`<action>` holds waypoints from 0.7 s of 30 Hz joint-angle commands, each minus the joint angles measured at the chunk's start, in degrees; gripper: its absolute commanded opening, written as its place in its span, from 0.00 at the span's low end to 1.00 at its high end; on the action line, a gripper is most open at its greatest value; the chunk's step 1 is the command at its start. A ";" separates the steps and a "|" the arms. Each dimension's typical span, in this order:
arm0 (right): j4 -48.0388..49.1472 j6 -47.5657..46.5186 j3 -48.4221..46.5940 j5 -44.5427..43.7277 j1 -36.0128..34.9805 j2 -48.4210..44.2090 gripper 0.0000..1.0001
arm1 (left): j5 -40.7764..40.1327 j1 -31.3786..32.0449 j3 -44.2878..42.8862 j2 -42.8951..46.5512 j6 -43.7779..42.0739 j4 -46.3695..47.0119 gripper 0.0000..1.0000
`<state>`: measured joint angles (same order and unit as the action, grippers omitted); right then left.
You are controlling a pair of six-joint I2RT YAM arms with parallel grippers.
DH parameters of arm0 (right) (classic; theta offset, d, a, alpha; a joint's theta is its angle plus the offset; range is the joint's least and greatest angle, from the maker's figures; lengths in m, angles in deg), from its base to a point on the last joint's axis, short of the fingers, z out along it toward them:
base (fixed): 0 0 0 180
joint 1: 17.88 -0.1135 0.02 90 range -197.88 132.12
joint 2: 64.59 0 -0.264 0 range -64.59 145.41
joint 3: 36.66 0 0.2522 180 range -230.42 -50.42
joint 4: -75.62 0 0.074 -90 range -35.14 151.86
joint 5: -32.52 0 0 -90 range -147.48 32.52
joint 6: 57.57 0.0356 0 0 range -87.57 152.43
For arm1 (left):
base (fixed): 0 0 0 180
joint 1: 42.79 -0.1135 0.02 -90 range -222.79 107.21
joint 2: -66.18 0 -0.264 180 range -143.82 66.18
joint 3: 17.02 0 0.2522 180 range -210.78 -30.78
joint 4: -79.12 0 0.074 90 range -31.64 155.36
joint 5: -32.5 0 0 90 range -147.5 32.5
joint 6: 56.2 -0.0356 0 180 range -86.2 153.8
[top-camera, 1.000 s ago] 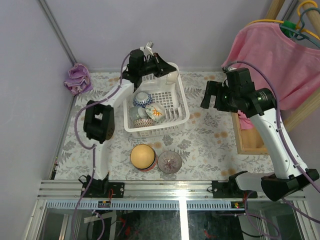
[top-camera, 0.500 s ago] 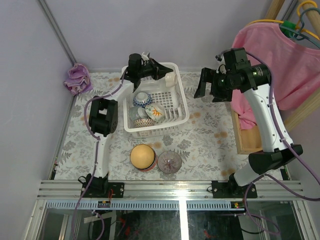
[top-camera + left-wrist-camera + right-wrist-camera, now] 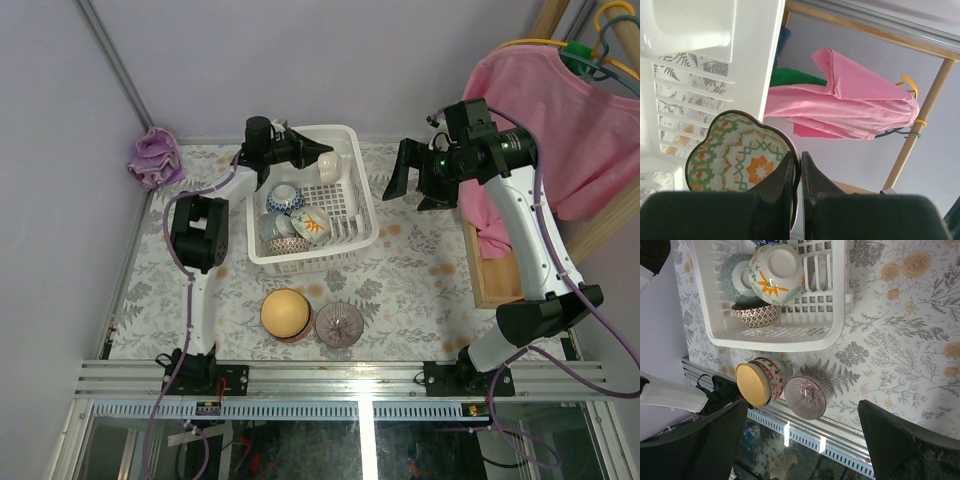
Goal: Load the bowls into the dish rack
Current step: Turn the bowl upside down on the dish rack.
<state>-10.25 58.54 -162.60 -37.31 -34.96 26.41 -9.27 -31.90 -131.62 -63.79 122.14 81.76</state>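
Left wrist: patterned bowl [image 3: 737,156] (seemingly rim-held)

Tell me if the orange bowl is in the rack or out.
Out. The orange bowl sits outside the rack, in front of its near wall.

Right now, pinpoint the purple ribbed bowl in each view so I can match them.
Top external: the purple ribbed bowl sits low centre, on the table, right of the orange-yellow bowl.
Right wrist: the purple ribbed bowl is bottom centre, below the rack.
Left wrist: not in it.
Shared landmark: the white dish rack, seen in all three.
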 commanded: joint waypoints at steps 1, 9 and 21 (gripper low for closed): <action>-1.62 -0.32 -0.05 5.02 0.32 -0.48 0.99 | 5.14 0.48 -0.46 -1.19 2.60 -1.60 0.00; 0.69 0.69 3.83 6.35 0.36 -1.68 0.99 | 8.08 1.50 1.20 -4.36 2.82 -6.15 0.00; 5.59 3.57 8.17 8.39 0.35 -3.10 0.99 | 10.85 2.14 -3.01 -10.75 4.21 -8.62 0.00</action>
<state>-6.01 61.05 -155.39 -33.79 -34.96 25.99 -4.68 -30.45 -132.47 -71.87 122.07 77.45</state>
